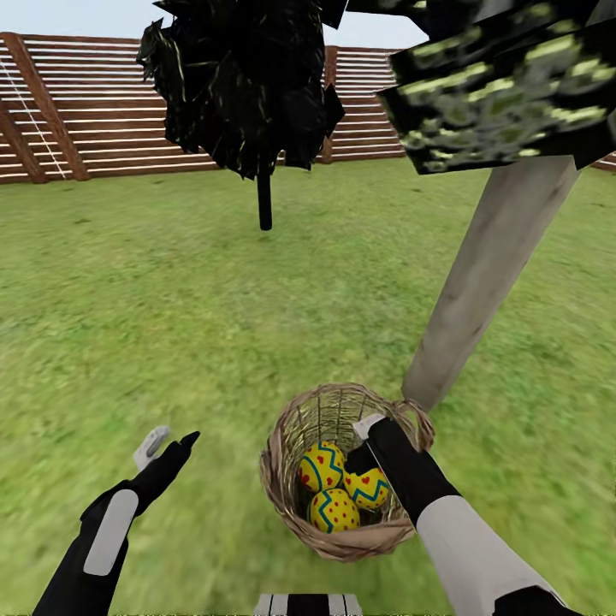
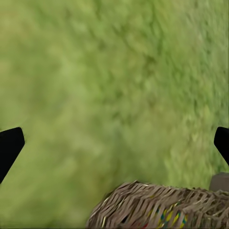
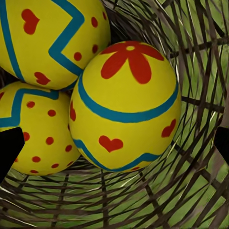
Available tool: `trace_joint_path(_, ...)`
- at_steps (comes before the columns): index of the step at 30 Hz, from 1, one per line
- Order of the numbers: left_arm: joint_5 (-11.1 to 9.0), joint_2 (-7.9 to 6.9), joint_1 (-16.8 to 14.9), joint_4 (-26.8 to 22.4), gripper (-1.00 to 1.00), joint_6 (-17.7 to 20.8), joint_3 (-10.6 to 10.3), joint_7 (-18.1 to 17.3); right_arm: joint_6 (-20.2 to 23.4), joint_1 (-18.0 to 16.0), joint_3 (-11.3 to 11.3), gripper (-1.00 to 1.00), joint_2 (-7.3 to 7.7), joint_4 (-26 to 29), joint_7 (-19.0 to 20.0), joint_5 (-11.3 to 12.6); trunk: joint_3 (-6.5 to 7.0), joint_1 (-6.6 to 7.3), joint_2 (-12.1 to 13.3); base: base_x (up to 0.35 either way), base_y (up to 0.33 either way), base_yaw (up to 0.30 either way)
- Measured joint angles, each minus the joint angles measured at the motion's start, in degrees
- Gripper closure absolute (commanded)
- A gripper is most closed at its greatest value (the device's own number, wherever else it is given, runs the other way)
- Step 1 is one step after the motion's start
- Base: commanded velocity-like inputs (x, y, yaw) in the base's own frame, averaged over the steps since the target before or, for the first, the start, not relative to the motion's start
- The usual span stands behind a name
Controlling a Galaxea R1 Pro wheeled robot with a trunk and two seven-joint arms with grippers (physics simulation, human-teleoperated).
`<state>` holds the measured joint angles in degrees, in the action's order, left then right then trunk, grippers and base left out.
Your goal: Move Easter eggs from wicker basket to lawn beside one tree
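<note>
The wicker basket [image 1: 287,432] sits on the lawn [image 1: 154,308] at the foot of the tree's pale trunk [image 1: 488,274]. Three yellow Easter eggs [image 1: 321,466] [image 1: 370,489] [image 1: 334,511] lie in it. My right gripper [image 1: 361,445] reaches down into the basket, open. In the right wrist view the flower-topped egg [image 3: 124,105] lies between the spread fingertips [image 3: 9,150] of the right gripper [image 3: 116,145], with two other eggs [image 3: 47,38] [image 3: 38,133] beside it. My left gripper [image 1: 171,441] hovers open over grass left of the basket. The left wrist view has the left gripper [image 2: 116,143] above bare grass, with the basket rim [image 2: 157,202] close by.
A dark tree with a thin black trunk [image 1: 264,201] stands farther back on the grass. A brown slatted fence [image 1: 85,111] closes the yard behind it. Blocky speckled foliage [image 1: 505,85] hangs over the pale trunk. Open grass stretches left and ahead of the basket.
</note>
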<state>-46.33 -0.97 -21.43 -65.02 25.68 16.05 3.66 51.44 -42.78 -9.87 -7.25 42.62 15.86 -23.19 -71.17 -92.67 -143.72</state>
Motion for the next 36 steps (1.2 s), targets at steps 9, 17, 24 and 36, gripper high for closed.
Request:
trace_joint_path(9,-0.01,0.02,0.0,0.0,-1.0,0.0,0.01,0.0,-0.06,0.0,-0.01,-1.0,0.12,0.21,-0.15,-0.02,-0.89,-0.1,-0.06,0.0,0.0,0.0)
trace_joint_path(17,0.0,0.01,0.0,0.05,-1.0,0.0,0.0,0.0,-0.12,0.0,-0.1,-1.0,0.13,0.96,-0.22,-0.08,-2.44,-0.28,-0.15,0.0,0.0,0.0)
trace_joint_path(24,-0.01,0.07,0.0,0.07,-1.0,-0.05,0.0,0.0,-0.38,0.0,-0.2,-1.0,0.13,0.99,-0.25,-0.1,-2.89,-0.33,-0.18,0.0,0.0,0.0)
trace_joint_path(36,0.0,0.09,0.0,0.08,-1.0,-0.03,0.0,0.0,-3.05,0.0,-0.34,-1.0,0.22,0.99,-0.39,-0.22,-4.88,-0.57,-0.3,0.0,0.0,0.0)
